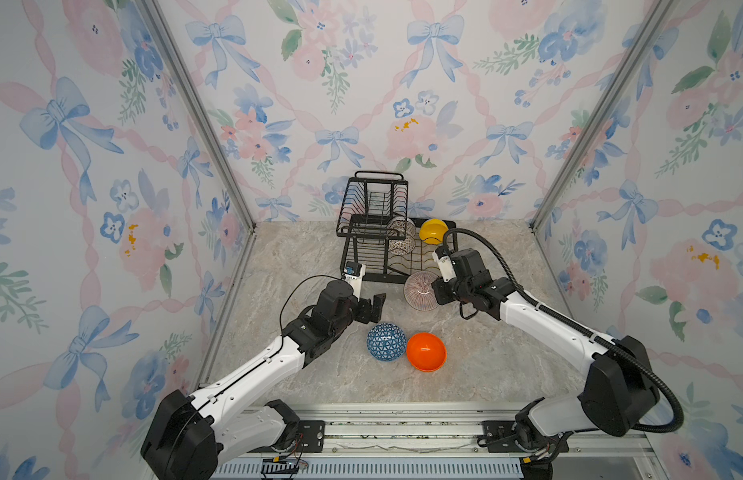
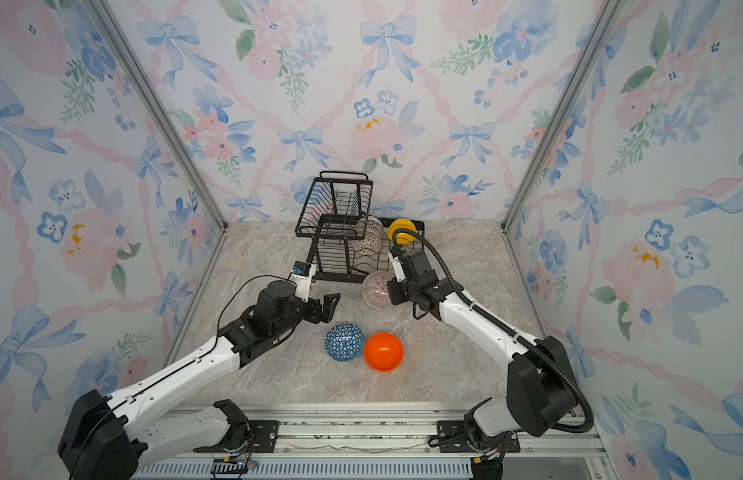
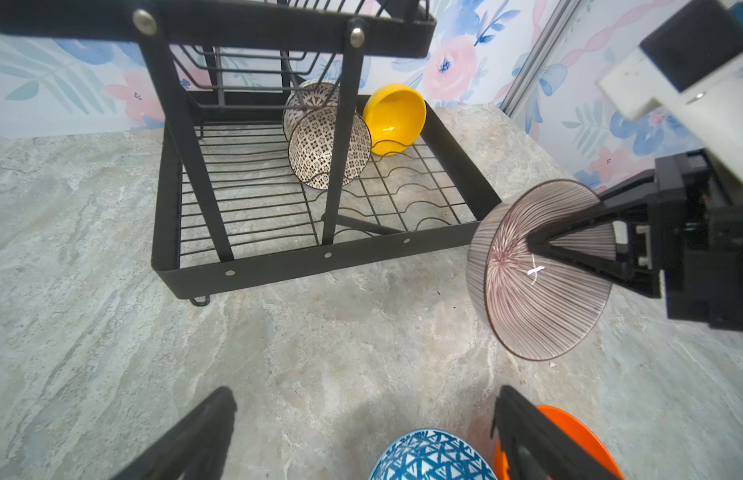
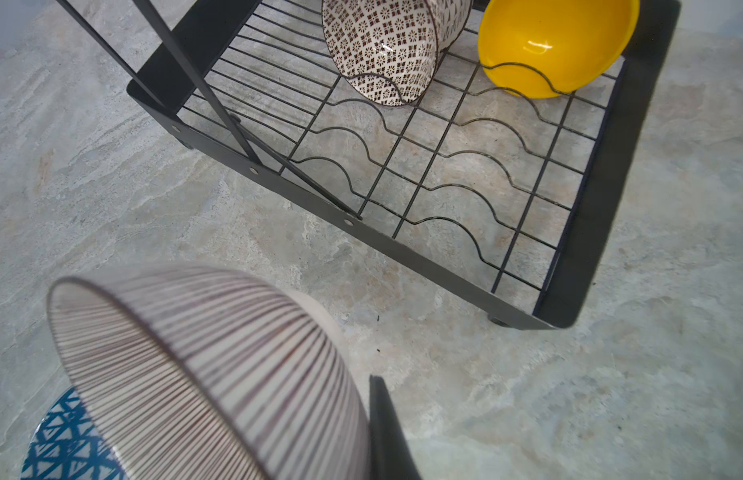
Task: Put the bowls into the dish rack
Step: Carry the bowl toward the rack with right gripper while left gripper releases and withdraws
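Grey marbled tabletop (image 1: 486, 365) lying bare near centre; floral wallpaper walls (image 1: 361, 83) enclosing left, right, far sides; aluminium rail (image 1: 403, 432) running along near edge.

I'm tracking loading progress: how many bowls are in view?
6. In the dish rack: the yellow bowl and two white patterned bowls, one behind the other. The right gripper holds the ribbed bowl. The blue bowl and orange bowl sit on the table.

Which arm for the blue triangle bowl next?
Left. The left gripper is open and empty, well above the table; the right gripper is shut on the ribbed bowl near the dish rack.
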Action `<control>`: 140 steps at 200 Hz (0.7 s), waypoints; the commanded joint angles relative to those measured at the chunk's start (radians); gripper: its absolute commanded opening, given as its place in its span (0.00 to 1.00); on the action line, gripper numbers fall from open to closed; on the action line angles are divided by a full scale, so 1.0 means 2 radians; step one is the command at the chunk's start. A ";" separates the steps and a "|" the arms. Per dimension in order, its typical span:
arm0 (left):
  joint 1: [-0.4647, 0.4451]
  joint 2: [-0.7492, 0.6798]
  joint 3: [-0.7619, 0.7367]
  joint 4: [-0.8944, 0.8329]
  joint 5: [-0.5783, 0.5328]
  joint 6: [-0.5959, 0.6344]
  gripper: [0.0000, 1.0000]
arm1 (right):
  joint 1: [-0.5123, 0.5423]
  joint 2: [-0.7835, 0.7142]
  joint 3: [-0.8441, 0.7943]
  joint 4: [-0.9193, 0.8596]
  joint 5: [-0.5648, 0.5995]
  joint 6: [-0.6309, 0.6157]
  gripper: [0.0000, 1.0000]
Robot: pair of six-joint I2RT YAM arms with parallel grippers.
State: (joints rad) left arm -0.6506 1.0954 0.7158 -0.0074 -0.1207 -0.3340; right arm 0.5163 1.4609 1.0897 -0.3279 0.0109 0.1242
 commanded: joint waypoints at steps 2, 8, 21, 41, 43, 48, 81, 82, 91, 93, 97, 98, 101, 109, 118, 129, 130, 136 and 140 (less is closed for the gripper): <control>0.005 -0.010 -0.015 -0.009 0.008 -0.012 0.98 | -0.017 -0.020 0.001 0.030 -0.005 -0.025 0.00; 0.005 -0.011 -0.018 -0.010 0.008 -0.013 0.98 | -0.021 -0.020 0.002 0.030 -0.005 -0.030 0.00; 0.005 -0.012 -0.021 -0.011 0.009 -0.014 0.98 | -0.029 -0.018 0.004 0.033 -0.003 -0.041 0.00; 0.007 -0.013 -0.025 -0.013 0.011 -0.016 0.98 | -0.040 -0.012 0.010 0.032 0.000 -0.054 0.00; 0.007 -0.014 -0.025 -0.013 0.011 -0.016 0.98 | -0.041 -0.012 0.010 0.032 0.001 -0.055 0.00; 0.007 -0.014 -0.027 -0.014 0.011 -0.017 0.98 | -0.044 -0.010 0.011 0.033 0.003 -0.058 0.00; 0.008 -0.018 -0.037 -0.017 0.013 -0.022 0.98 | -0.062 -0.001 0.010 0.045 0.008 -0.072 0.00; 0.008 -0.018 -0.038 -0.016 0.014 -0.022 0.98 | -0.063 -0.001 0.010 0.046 0.007 -0.072 0.00; 0.009 -0.020 -0.041 -0.018 0.014 -0.023 0.98 | -0.070 0.002 0.011 0.050 0.008 -0.074 0.00; 0.009 -0.021 -0.042 -0.018 0.014 -0.023 0.98 | -0.071 0.003 0.012 0.051 0.009 -0.075 0.00; 0.009 -0.021 -0.044 -0.019 0.014 -0.025 0.98 | -0.074 0.005 0.013 0.053 0.010 -0.076 0.00; 0.009 -0.021 -0.044 -0.019 0.015 -0.025 0.98 | -0.074 0.005 0.013 0.053 0.010 -0.076 0.00; 0.009 -0.022 -0.045 -0.019 0.015 -0.025 0.98 | -0.076 0.006 0.013 0.055 0.011 -0.077 0.00; 0.010 -0.022 -0.048 -0.021 0.016 -0.026 0.98 | -0.079 0.010 0.015 0.060 0.016 -0.084 0.00; 0.011 -0.023 -0.050 -0.022 0.016 -0.027 0.98 | -0.082 0.013 0.016 0.067 0.026 -0.093 0.00; 0.012 -0.025 -0.052 -0.025 0.017 -0.027 0.98 | -0.084 0.019 0.020 0.074 0.036 -0.105 0.00; 0.012 -0.025 -0.052 -0.025 0.017 -0.027 0.98 | -0.084 0.019 0.020 0.074 0.037 -0.106 0.00; 0.013 -0.026 -0.053 -0.025 0.017 -0.028 0.98 | -0.086 0.023 0.022 0.079 0.040 -0.110 0.00; 0.013 -0.025 -0.054 -0.025 0.017 -0.028 0.98 | -0.087 0.025 0.023 0.083 0.042 -0.113 0.00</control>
State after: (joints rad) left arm -0.6338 1.0637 0.6262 -0.0341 -0.1028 -0.3714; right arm 0.3561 1.4899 1.0924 -0.2565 0.0505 -0.0483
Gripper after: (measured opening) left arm 0.980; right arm 0.116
